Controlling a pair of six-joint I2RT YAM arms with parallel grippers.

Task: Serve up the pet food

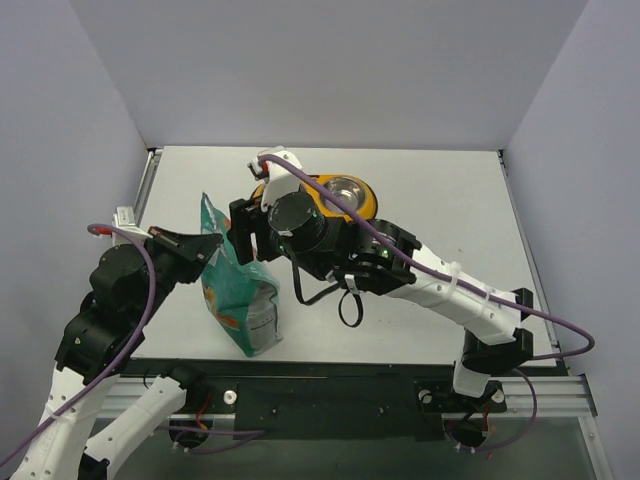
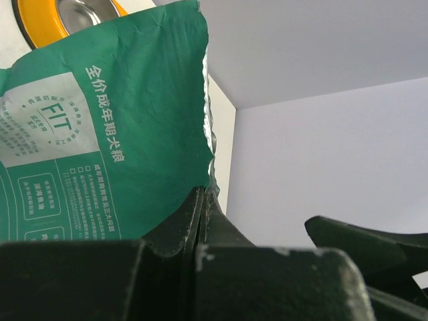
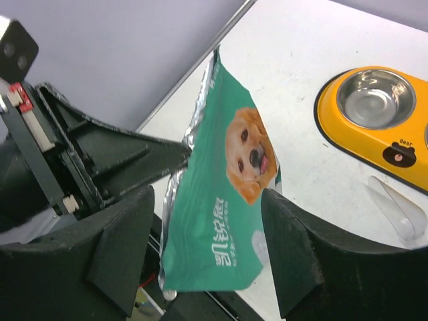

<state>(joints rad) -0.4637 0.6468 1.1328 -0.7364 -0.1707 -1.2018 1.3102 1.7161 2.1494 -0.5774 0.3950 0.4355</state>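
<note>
The pet food itself shows in no view. A teal bag [image 1: 240,300] printed with a golden dog stands upright at the front left of the table. My left gripper [image 1: 210,248] is shut on the bag's foil-lined edge [image 2: 207,167], its fingers [image 2: 190,214] pressed together on the seam. My right gripper [image 1: 251,233] is open beside the bag's top. In the right wrist view the bag [image 3: 221,227] hangs between its spread fingers [image 3: 127,234] without touching them. The left gripper [image 3: 167,157] shows there pinching the bag's far edge.
A yellow double-bowl feeder [image 1: 368,203] with steel bowls sits behind the right arm, mid-table; it also shows in the wrist views [image 3: 328,114] [image 2: 37,27]. A clear plastic scoop [image 3: 398,208] lies on the table in front of the feeder. Grey walls enclose the table.
</note>
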